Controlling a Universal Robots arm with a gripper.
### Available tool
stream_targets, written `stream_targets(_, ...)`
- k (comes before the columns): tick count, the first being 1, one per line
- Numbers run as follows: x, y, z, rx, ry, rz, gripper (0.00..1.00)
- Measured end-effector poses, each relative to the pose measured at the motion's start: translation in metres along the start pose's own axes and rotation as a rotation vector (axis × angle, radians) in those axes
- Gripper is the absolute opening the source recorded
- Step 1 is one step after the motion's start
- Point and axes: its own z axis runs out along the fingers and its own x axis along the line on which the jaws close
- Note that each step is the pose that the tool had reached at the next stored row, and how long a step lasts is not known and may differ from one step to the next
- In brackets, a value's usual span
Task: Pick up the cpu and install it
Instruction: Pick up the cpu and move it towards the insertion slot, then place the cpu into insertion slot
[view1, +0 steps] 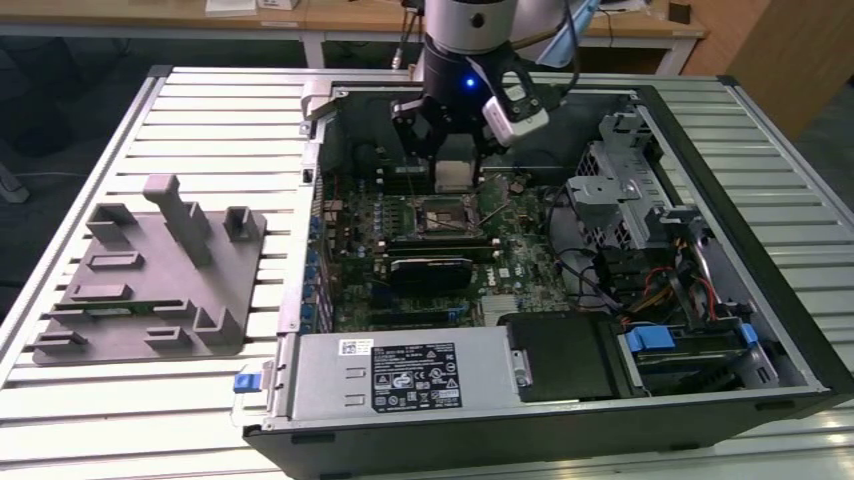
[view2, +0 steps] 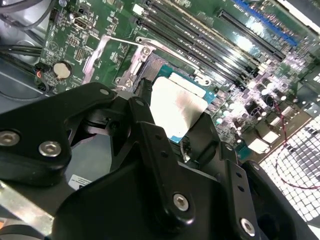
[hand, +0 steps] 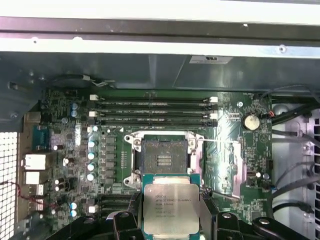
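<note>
Exterior view places the gripper (view1: 454, 165) inside the open computer case (view1: 747, 225), at 12 o'clock from the uncovered CPU socket (view1: 451, 215). Its jaws clamp the cpu (view1: 455, 178) by two opposite edges, held flat above the motherboard (view1: 514, 265). In the first wrist view, the cpu's leading edge sits just beside the socket's frame.

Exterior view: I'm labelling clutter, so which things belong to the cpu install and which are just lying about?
Job in hand: cpu, gripped in the claw; empty socket on the motherboard.
Lying about: grey tray beside the case; power supply; drive cage.
</note>
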Motion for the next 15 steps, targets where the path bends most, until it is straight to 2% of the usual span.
stream_targets(6, 0.0003, 0.0066, 0.0063, -0.0002, 0.0000, -0.001, 0.54)
stream_targets(11, 0.0011, 0.0072, 0.0136, 0.0000, 0.0001, -0.002, 0.54)
stream_targets(15, 0.0012, 0.0072, 0.0145, 0.0000, 0.0001, -0.002, 0.54)
